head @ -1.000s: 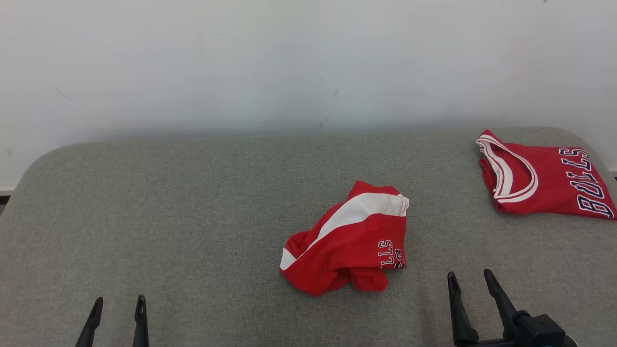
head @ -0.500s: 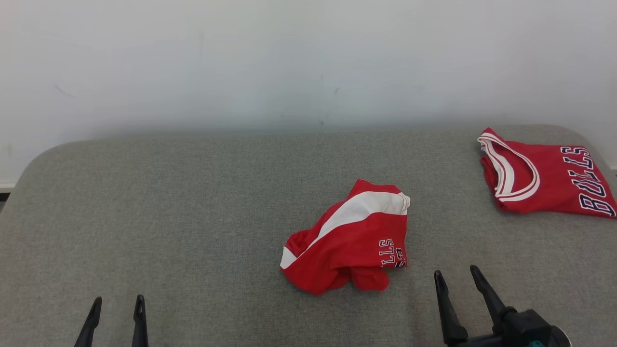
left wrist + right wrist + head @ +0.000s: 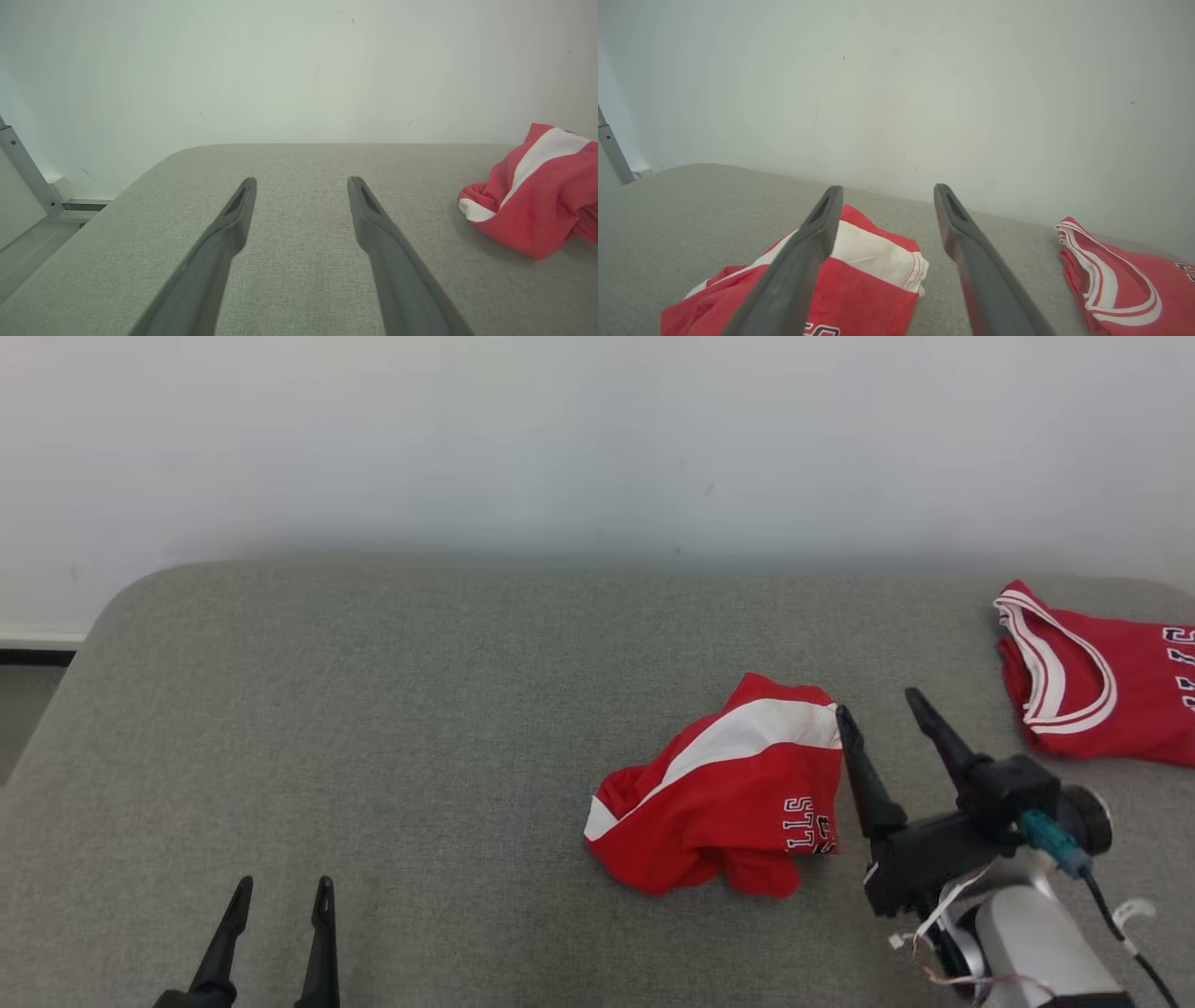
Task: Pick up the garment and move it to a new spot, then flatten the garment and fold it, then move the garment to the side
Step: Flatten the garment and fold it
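Observation:
A crumpled red garment [image 3: 728, 793] with a white stripe and dark lettering lies in a heap right of the middle of the grey padded surface [image 3: 420, 709]. Just to its right, above the surface, my right gripper [image 3: 878, 705] stands open, its left finger over the heap's upper right corner. In the right wrist view the garment [image 3: 864, 275] lies under and left of the open right gripper [image 3: 887, 191]. Low at the left, my left gripper [image 3: 283, 889] is open and holds nothing. Through the left wrist view, the garment [image 3: 537, 191] is far right of the left gripper [image 3: 301, 179].
A second red jersey [image 3: 1092, 677] with white trim lies folded at the far right edge, also in the right wrist view [image 3: 1125, 280]. A white wall [image 3: 560, 448] runs behind the surface. The surface's rounded left corner drops toward the floor [image 3: 32, 238].
My right gripper has risen and come forward to the garment's right edge, still open. The camera has turned, shifting the whole picture right. The left gripper has stayed put.

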